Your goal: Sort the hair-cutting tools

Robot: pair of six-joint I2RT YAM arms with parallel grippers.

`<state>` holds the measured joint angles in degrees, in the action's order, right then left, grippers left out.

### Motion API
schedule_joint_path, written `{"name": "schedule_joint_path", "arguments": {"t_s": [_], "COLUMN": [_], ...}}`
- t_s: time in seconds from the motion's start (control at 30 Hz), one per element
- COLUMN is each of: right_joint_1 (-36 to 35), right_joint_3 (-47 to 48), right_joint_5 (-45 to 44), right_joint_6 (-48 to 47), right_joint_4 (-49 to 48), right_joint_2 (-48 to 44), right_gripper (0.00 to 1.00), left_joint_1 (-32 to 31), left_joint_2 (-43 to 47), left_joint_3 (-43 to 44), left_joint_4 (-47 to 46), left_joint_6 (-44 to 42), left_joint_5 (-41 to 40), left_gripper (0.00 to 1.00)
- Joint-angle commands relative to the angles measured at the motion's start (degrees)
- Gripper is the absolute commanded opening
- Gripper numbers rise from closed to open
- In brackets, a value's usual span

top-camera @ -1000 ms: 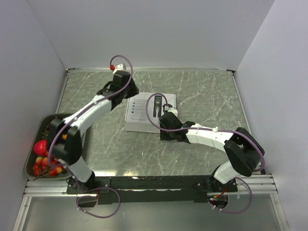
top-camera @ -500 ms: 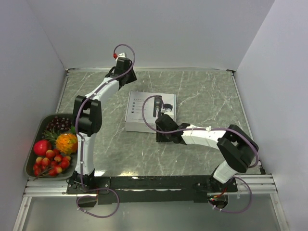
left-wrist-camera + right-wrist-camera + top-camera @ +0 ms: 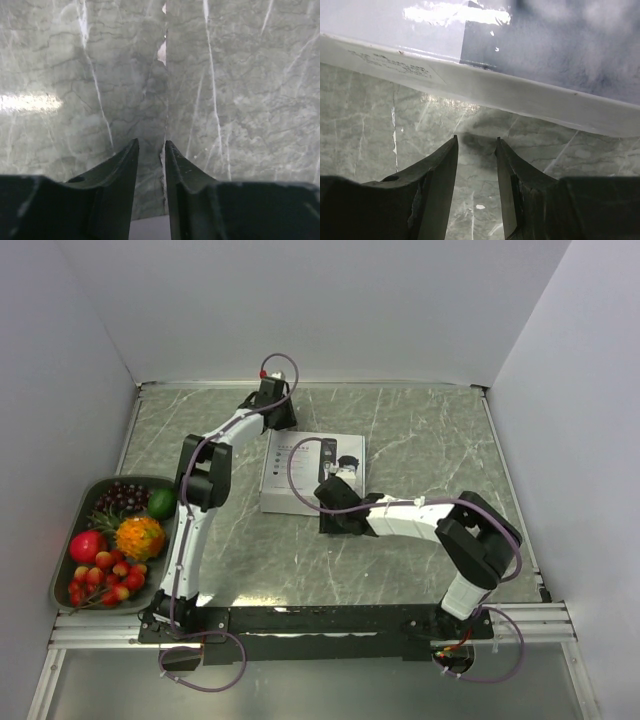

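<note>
The clipper, comb guard, cylindrical piece and cable are not in view. A flat white box point(image 3: 300, 475) printed with a clipper and a man's face lies at the table's middle. My right gripper point(image 3: 327, 508) sits low at the box's near edge, jaws a little apart and empty; in the right wrist view point(image 3: 476, 142) the box's white side point(image 3: 485, 90) is just ahead of the fingertips. My left gripper point(image 3: 277, 410) is stretched to the far back, behind the box. Its jaws point(image 3: 151, 145) stand narrowly apart, empty, over bare marble.
A dark tray point(image 3: 62, 570) of colourful fruit sits at the near left. White walls close in the table at the back and on both sides. A seam point(image 3: 165, 75) runs through the marble ahead of the left gripper.
The left arm has swung off the fruit tray and reached right along the back edge, uncovering the fruit. The right gripper has slid slightly left along the box's near edge.
</note>
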<state>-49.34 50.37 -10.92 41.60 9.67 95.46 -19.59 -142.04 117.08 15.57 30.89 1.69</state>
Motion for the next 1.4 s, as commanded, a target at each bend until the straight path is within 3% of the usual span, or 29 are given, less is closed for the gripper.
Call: {"name": "schedule_joint_path", "arguments": {"t_s": [0.0,0.23,0.57,0.87,0.97,1.1,1.2,1.37], "right_joint_1": [1.61,6.88,10.14,11.11,12.16,15.84,17.43,17.53], "right_joint_3": [2.19,1.66,-0.62,2.89,1.93,-1.41,-5.09,-8.53], "right_joint_5": [-4.02,-4.73,-8.76,-8.51,-6.05,6.03,13.87,19.17], "right_joint_6": [2.43,2.78,2.52,-2.05,-5.65,-9.17,-8.56,-4.88], "right_joint_4": [2.89,5.18,9.31,8.89,3.02,-6.21,-13.67,-19.59], "right_joint_2": [2.1,0.96,-2.73,-0.19,0.16,0.6,1.13,3.41], "right_gripper": [0.45,0.45,0.45,0.45,0.45,0.46,0.47,0.48], "left_joint_1": [-1.32,-1.76,-4.04,-11.34,-12.31,-12.75,-12.92,-13.71], "left_joint_2": [4.3,17.75,30.75,31.74,31.82,32.61,34.28,36.74], "left_joint_3": [-3.5,-25.46,-44.81,-55.46,-58.62,-60.21,-61.18,-61.97], "left_joint_4": [0.78,-3.53,-8.18,-13.02,-14.86,-15.13,-15.22,-15.13], "left_joint_6": [-1.02,2.24,8.48,10.5,10.85,10.59,10.41,10.59], "left_joint_5": [0.33,-3.27,-2.57,-3.64,-2.58,-2.22,-2.22,-0.73], "left_gripper": [0.3,0.28,0.23,0.21,0.2,0.2,0.2,0.2]}}
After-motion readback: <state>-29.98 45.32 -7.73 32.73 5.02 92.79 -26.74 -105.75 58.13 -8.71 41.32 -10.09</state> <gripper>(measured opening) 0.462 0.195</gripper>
